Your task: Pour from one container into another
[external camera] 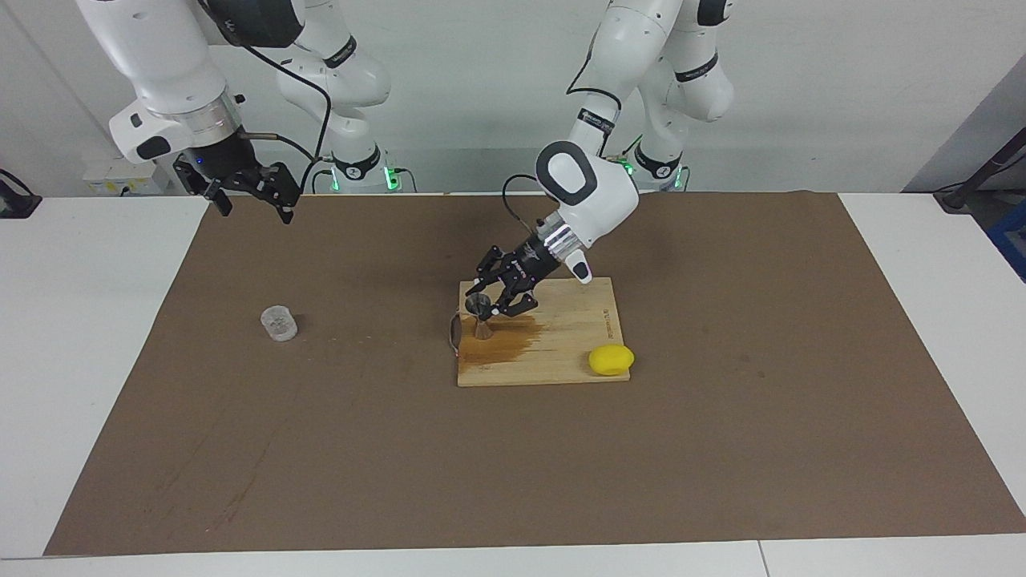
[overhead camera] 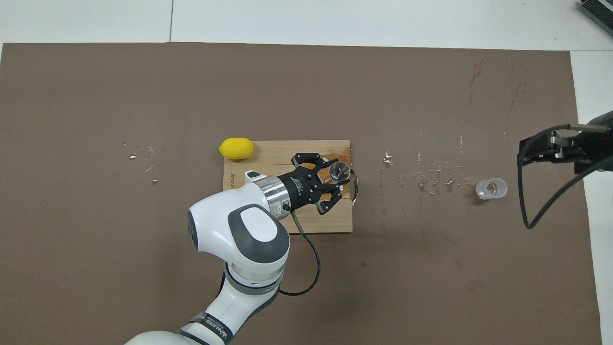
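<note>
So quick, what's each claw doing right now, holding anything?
Left gripper: shut on the steel jigger, over the wooden board.
Right gripper: open, holding nothing, waiting in the air; the clear cup sits alone.

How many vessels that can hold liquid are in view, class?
2. A steel jigger is on the cutting board, gripped by the left gripper; a clear cup is on the mat toward the right arm's end. None seems hidden.
</note>
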You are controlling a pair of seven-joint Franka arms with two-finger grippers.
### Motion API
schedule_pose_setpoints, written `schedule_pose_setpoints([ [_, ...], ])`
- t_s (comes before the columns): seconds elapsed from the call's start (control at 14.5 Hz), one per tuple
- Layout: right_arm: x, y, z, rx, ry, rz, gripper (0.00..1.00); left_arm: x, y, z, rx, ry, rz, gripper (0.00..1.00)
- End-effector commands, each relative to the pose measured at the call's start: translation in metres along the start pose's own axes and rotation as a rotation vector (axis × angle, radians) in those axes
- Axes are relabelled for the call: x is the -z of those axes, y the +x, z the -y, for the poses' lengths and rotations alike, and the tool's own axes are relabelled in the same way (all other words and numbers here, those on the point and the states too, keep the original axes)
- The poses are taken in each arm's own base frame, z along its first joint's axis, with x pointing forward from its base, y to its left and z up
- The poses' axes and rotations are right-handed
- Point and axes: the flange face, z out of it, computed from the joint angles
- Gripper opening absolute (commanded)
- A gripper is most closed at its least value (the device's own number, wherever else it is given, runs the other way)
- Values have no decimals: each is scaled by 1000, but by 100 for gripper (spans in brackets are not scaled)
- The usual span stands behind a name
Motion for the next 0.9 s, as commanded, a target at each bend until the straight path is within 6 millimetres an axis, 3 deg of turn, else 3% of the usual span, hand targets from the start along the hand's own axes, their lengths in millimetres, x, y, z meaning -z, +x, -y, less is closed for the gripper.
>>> schedule_pose_setpoints([
  [0.0,1,-3,-4,16,9,0,100,3,4,4,23,-14,-7,0],
  [0.07,1,-3,-4,16,9,0,100,3,4,4,23,-14,-7,0],
  [0.14,1,-3,-4,16,9,0,100,3,4,4,23,-14,-7,10],
  [0.28,1,-2,-6,18,10,0,100,3,5,4,23,-13,-8,18],
  [0.41,0,0,-26,-25,10,9,100,4,4,4,23,-13,-7,24],
  [0.55,-2,-3,-29,-45,6,32,100,4,5,5,24,-13,-8,27],
  [0.62,-3,-1,-29,-101,7,23,95,4,5,5,24,-13,-8,28],
  [0.83,-9,4,-47,-466,7,26,92,6,9,5,28,-14,-15,28],
])
